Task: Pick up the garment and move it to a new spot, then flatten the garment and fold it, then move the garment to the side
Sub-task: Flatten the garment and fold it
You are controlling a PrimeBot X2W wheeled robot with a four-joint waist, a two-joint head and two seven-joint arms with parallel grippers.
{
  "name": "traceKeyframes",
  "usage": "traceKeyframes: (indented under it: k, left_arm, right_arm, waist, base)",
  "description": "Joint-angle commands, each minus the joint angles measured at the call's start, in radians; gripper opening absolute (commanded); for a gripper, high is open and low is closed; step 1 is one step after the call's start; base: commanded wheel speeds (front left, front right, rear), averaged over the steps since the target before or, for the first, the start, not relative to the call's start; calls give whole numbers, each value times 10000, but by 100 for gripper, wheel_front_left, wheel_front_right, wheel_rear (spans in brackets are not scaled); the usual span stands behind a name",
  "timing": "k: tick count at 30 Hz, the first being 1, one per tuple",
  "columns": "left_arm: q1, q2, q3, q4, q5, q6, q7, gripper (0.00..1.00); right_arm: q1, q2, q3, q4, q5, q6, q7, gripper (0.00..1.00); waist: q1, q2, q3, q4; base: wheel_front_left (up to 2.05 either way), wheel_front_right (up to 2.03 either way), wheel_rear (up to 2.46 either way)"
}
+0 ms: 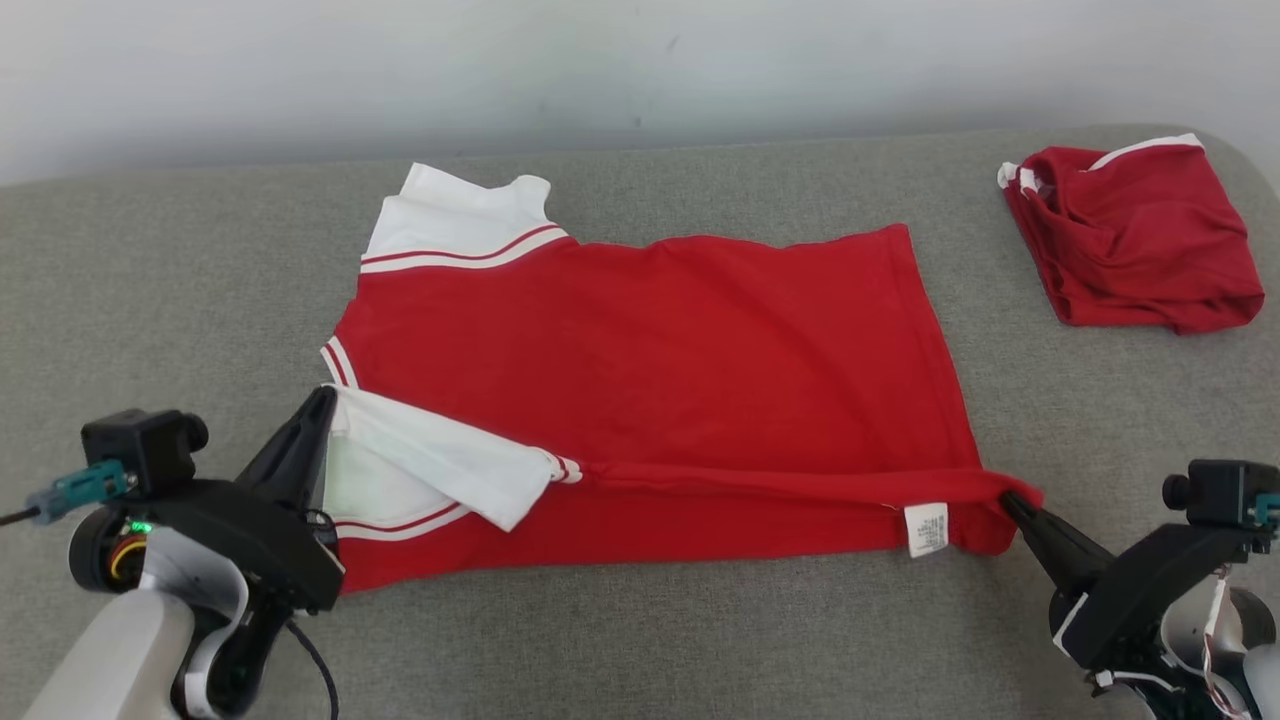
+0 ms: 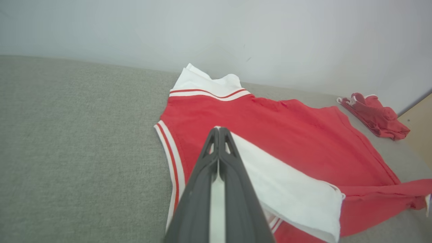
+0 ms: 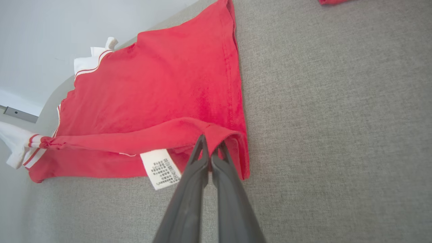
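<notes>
The garment [image 1: 650, 340] is a red shirt with white sleeves, spread across the grey surface, collar end to the left and hem to the right. Its near edge is lifted and folded partway over itself. My left gripper [image 1: 322, 400] is shut on the white near sleeve [image 2: 287, 189] at the shirt's left end. My right gripper [image 1: 1010, 500] is shut on the red hem corner [image 3: 222, 135], beside a white care label [image 3: 161, 168]. In the left wrist view white cloth shows between the closed fingers [image 2: 202, 175].
A second red garment [image 1: 1135, 240] lies crumpled at the far right of the grey padded surface [image 1: 200, 280]. A pale wall rises behind the far edge. Bare surface lies to the left of the shirt and along the near edge.
</notes>
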Motion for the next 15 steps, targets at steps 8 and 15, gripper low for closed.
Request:
traceKeyframes:
  k: [8,15]
  left_arm:
    - [-992,-260,-313,1599,233,-351,-156,0]
    - [-1499,-476,-564,2762,675,-470,-896,100]
  right_arm:
    - [-998,-182,543,849,-275,-26,-213,0]
    - [-1474,-137,902,1489,-406,-26,-1115,100]
  waist:
    - [-2,-1,206,-115]
    - [-2,-1,129,-69]
  base:
    - [0,0,0]
    - [0,0,0]
